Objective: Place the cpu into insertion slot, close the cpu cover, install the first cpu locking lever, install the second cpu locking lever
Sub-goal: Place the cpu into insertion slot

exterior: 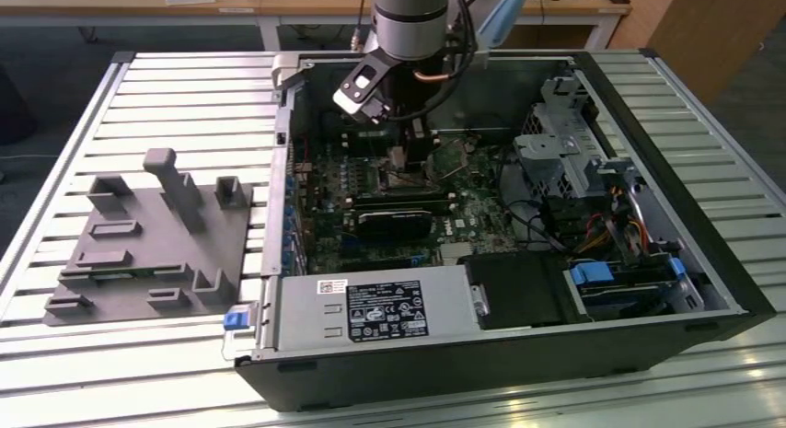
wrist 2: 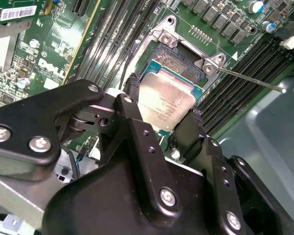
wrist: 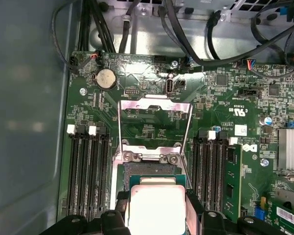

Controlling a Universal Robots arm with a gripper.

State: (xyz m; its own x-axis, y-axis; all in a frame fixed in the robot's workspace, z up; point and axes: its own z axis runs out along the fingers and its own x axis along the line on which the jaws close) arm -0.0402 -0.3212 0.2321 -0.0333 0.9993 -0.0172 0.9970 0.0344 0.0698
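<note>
Open computer case (exterior: 491, 354) lies on the tabletop (exterior: 123, 373), a moulded fixture (exterior: 147, 244) beside it at the exterior view's left. Inside, the end effector (wrist 2: 164, 98) grips the cpu (wrist: 157, 205) over the insertion slot (wrist 2: 179, 63). Memory slots (wrist: 88, 171) flank both sides, and the cpu cover (wrist: 154, 105) is swung open beyond.

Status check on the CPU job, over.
End effector shut on cpu. Chip over insertion slot. Hinged cpu cover open, locking lever aside.
</note>
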